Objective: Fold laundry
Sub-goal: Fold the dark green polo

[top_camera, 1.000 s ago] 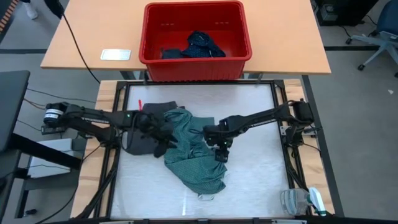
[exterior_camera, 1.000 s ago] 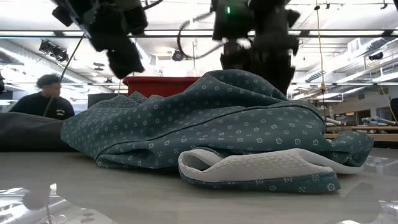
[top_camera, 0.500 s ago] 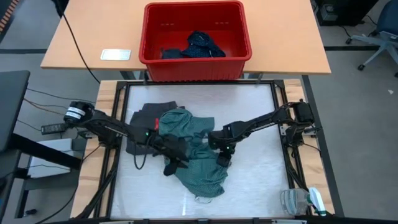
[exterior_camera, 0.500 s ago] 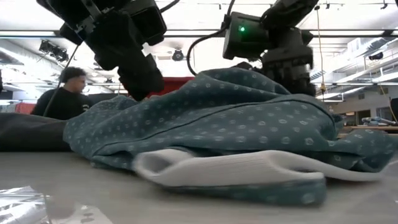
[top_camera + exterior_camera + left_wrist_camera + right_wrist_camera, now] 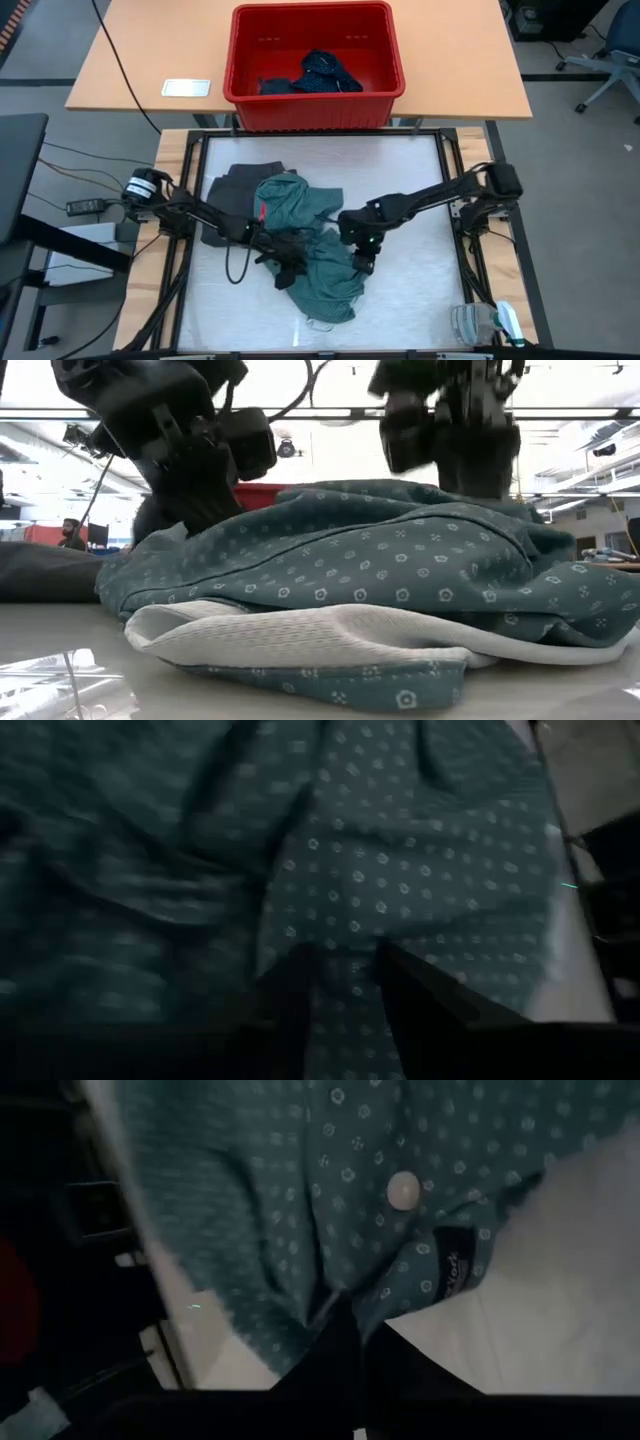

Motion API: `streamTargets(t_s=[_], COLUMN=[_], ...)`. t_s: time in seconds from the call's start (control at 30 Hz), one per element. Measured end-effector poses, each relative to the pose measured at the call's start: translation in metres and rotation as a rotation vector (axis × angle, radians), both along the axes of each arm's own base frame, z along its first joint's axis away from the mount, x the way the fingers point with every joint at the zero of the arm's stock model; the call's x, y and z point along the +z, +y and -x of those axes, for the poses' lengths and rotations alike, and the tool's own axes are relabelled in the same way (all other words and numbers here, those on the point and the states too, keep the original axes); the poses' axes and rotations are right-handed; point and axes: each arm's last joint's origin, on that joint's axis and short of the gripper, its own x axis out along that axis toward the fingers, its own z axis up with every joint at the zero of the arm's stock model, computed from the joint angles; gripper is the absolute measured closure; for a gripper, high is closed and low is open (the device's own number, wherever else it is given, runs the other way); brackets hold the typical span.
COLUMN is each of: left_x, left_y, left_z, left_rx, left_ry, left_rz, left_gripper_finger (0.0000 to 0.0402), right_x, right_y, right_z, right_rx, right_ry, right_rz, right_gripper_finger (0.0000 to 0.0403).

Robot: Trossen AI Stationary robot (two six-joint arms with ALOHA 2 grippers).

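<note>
**A:** Shirt (image 5: 312, 240), teal and dotted, lies crumpled mid-table, draped partly over a grey piece (image 5: 232, 195) at its far left. Why are both arms on it at once?

**B:** My guess is that they want two corners so it can be pulled flat before any fold. The right gripper (image 5: 364, 262) sits at the shirt's right edge with its fingers pressed together; the right wrist view shows the cloth edge beside a white button (image 5: 403, 1189) caught between them, so I'd call that pinched on the shirt.

**A:** And the left?

**B:** The left gripper (image 5: 290, 272) reaches in low from the left, arm stretched almost flat across the grey piece, tips down on the shirt's near-left part. In its wrist view the fingers (image 5: 290, 990) stand a little apart with dotted cloth between them. Whether that is a hold or only a narrowing gap, I cannot tell.

**A:** The rest of the laundry?

**B:** Dark pieces (image 5: 318, 75) wait in the red basket (image 5: 247, 105) on the far table.
</note>
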Motion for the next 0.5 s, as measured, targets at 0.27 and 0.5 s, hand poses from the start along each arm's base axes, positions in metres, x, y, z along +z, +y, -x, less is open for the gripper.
streamTargets(t_s=[0.27,0.5], left_x=[0.084,0.191], left_y=[-0.005,0.024], left_z=[0.001,0.031], left_rx=[-0.067,0.035], left_ry=[-0.301,-0.683], left_rz=[0.019,-0.141], left_gripper_finger=[0.0395,0.0399], right_x=[0.079,0.158], right_y=[-0.025,-0.042], right_z=[0.029,0.072], right_rx=[-0.194,-0.412], right_ry=[-0.273,-0.676], right_rz=[0.058,0.074], right_gripper_finger=[0.04,0.0401])
